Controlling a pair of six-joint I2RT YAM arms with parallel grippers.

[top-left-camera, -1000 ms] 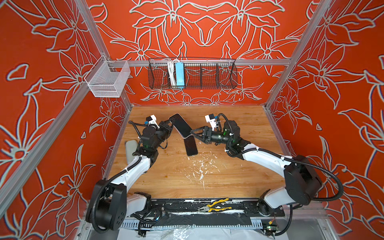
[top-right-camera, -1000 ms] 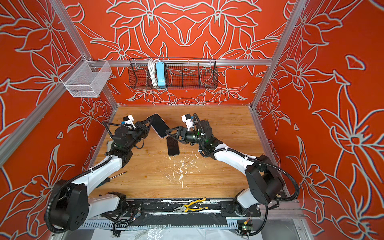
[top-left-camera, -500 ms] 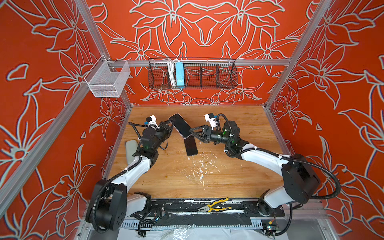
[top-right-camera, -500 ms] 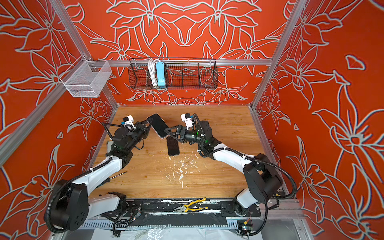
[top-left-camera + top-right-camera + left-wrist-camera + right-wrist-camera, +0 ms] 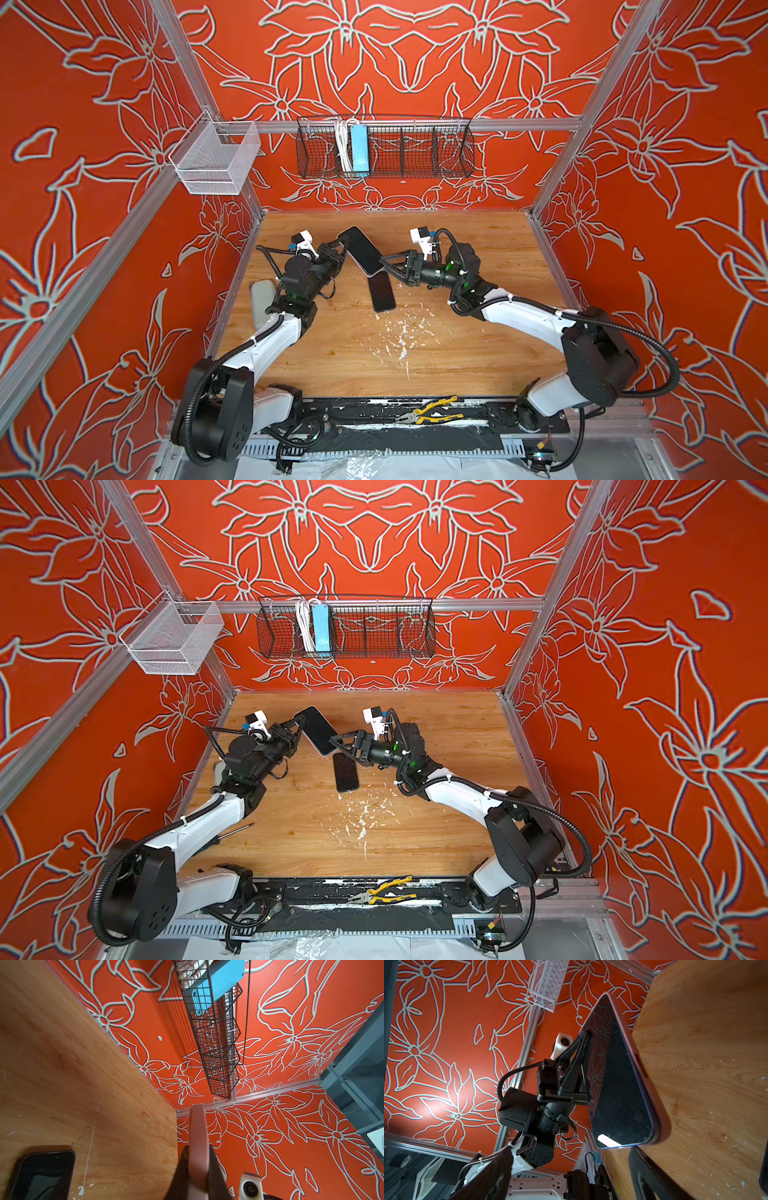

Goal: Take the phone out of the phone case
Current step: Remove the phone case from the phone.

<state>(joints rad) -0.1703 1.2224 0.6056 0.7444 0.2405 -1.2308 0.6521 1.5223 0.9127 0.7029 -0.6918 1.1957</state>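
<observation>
Pink phone case (image 5: 199, 1138) in L jaws, long axis far-left to near-right; R jaws wide.

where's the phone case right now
The phone case, phone inside, is held aloft by the left hand, back of centre in both top views, with the open right hand close to its near end, above a dark phone.
</observation>
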